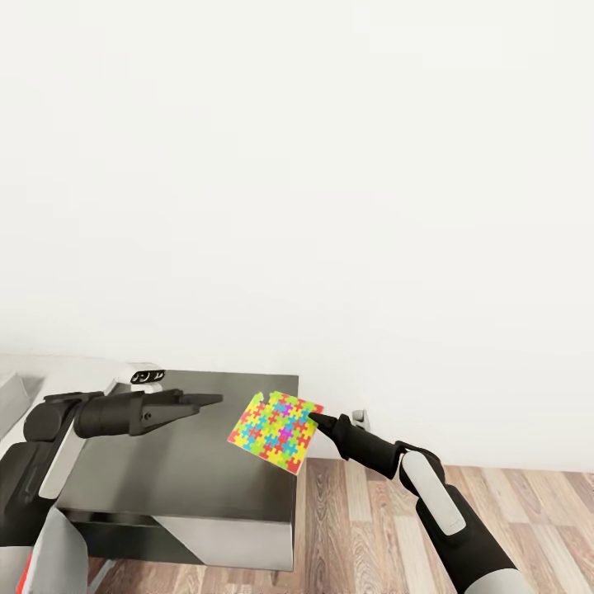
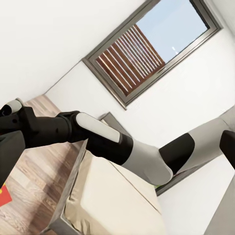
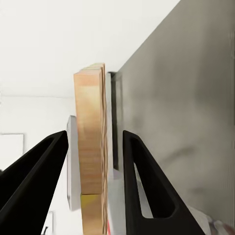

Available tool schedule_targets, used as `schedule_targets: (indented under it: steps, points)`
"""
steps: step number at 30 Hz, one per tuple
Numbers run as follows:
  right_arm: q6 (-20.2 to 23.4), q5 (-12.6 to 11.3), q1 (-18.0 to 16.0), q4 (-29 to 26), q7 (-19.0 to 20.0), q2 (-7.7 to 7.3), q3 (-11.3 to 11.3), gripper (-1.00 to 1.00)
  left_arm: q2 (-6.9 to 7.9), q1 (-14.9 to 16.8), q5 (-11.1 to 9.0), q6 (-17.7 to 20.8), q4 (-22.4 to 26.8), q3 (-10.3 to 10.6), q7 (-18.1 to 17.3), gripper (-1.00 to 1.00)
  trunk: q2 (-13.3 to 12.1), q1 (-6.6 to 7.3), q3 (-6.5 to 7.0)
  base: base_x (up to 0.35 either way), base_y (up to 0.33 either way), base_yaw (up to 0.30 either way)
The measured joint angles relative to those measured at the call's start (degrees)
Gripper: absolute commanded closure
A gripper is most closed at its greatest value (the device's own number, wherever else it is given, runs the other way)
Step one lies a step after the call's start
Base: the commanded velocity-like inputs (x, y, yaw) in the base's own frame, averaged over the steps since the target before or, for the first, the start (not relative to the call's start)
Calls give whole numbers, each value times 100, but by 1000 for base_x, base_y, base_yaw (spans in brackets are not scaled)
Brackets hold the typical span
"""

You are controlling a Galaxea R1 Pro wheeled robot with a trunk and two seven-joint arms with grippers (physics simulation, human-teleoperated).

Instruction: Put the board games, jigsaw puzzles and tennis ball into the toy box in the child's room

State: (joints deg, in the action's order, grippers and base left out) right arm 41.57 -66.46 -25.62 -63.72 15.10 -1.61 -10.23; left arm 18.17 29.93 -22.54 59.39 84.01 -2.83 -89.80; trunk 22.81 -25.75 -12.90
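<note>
The right arm (image 1: 450,511) rises from the head view's lower right corner, nearest the camera, over wood-plank floor (image 1: 371,528). Its right end effector (image 1: 316,419) pinches the jigsaw puzzle (image 1: 276,432) by one edge, holding it tilted in the air above the right-hand edge of the dark grey surface (image 1: 190,470). In the right wrist view the puzzle (image 3: 91,147) appears edge-on, a tan slab standing between the two black fingers (image 3: 142,186), which are narrowly parted with small gaps visible on either side of it; whether the pads press it cannot be told there. The left end effector (image 1: 216,401) hovers over the dark top, its fingers spread wide open with nothing between them, well apart from the puzzle. Bare white wall (image 1: 330,206) fills the space behind. The dark top ends just under the puzzle, with open floor to its right. The left wrist view looks across at the bed (image 2: 112,200) and a dark-framed window (image 2: 152,46).
</note>
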Motion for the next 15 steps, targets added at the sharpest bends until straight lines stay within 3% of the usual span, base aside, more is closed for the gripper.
schedule_targets:
  steps: [15]
  points:
    - [0, 1, 0, 0, 0, 5, 0, 100, -16, 0, 11, -6, 0, 8, 0, -100, 0, 1, 143, -6, 0, 0]
